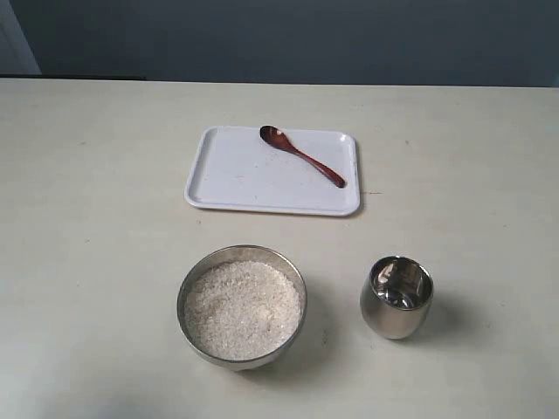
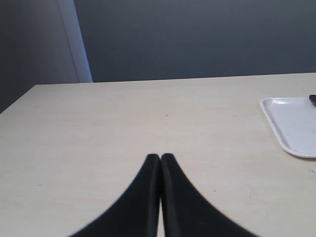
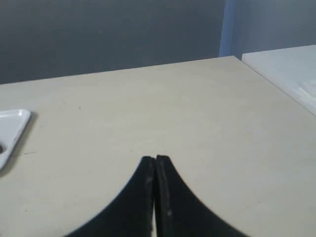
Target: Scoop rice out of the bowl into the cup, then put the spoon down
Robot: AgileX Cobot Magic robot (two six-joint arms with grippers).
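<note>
The table (image 1: 87,218) fills most of the exterior view and carries everything. In the upper centre of that frame lies the white tray (image 1: 236,170); I judge it serves as the spoon rest, since the spoon (image 1: 301,155) lies across its upper right part, oval end toward the upper left and handle pointing lower right, free for a pickup.

At lower centre stands the bowl (image 1: 242,305), filled nearly to the rim with rice (image 1: 243,307). The cup (image 1: 396,297) stands upright just to its right, apart from it, mouth open and apparently empty. This side-by-side layout keeps the transfer path short, in my judgement.

Neither of my arms appears in the exterior view. My left gripper (image 2: 160,157) has its fingers pressed together on nothing, hovering over bare table with the tray edge at the frame's right. My right gripper (image 3: 155,159) is likewise closed and empty.

No brand, label or writing is legible anywhere.
</note>
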